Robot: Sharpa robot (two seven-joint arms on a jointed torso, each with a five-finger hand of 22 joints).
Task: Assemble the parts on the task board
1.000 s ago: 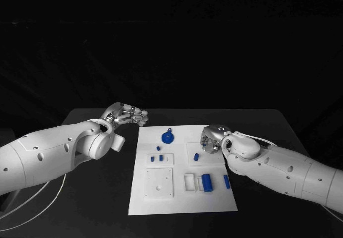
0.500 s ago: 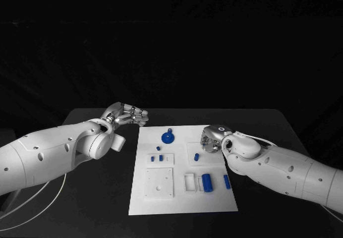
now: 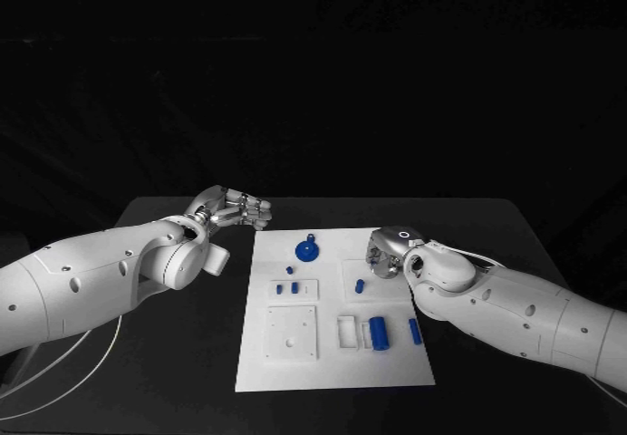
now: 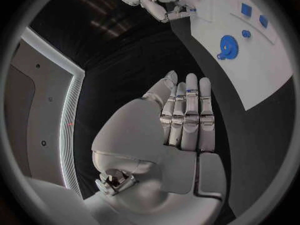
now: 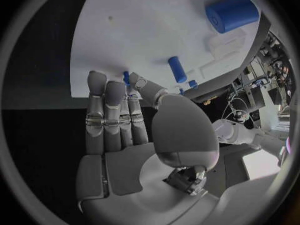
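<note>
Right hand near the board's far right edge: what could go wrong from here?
1. The right hand hangs low over the task board, close to a small blue peg; a sweep could knock it.
2. The blue cylinder lies on its side and may roll if the board is bumped.
3. The left hand sits off the board, so nothing steadies it.

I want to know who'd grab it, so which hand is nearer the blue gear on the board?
It looks about even, perhaps the left. The left hand sits off the board's far-left corner; the right hand is over the board's right edge, beside a small blue peg.
</note>
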